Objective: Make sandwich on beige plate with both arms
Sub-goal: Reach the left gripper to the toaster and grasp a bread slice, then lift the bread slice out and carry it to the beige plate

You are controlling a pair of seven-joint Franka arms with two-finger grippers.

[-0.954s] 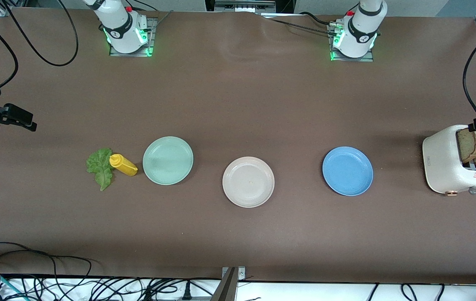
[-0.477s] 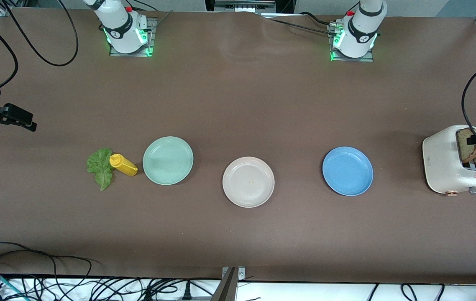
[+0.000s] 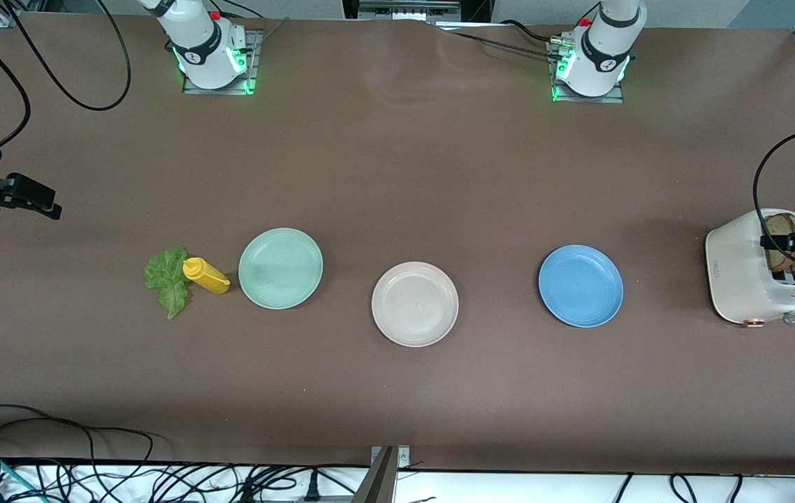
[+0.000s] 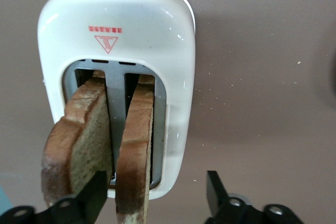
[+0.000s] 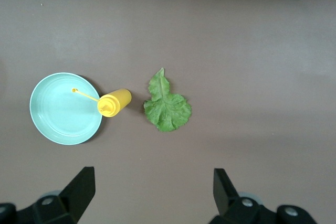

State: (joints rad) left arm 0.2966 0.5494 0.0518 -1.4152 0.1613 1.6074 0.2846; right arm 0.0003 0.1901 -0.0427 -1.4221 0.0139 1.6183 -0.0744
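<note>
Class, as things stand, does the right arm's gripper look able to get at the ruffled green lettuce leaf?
Probably yes. The right gripper hangs open over the ruffled green lettuce leaf, which lies flat on the table; only the yellow squeeze bottle lies close beside it.

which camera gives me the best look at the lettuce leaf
The right wrist view: the lettuce leaf lies whole and unobstructed, veins visible. The front view shows it small, partly covered by the yellow squeeze bottle. The left wrist view misses it.

A wide brown worktop (image 3: 397,175) fills the scene, its covering slightly rippled near the top edge. Black cables (image 3: 90,475) tangle along a white strip at the near edge. Even, soft light, faint shadows.
</note>
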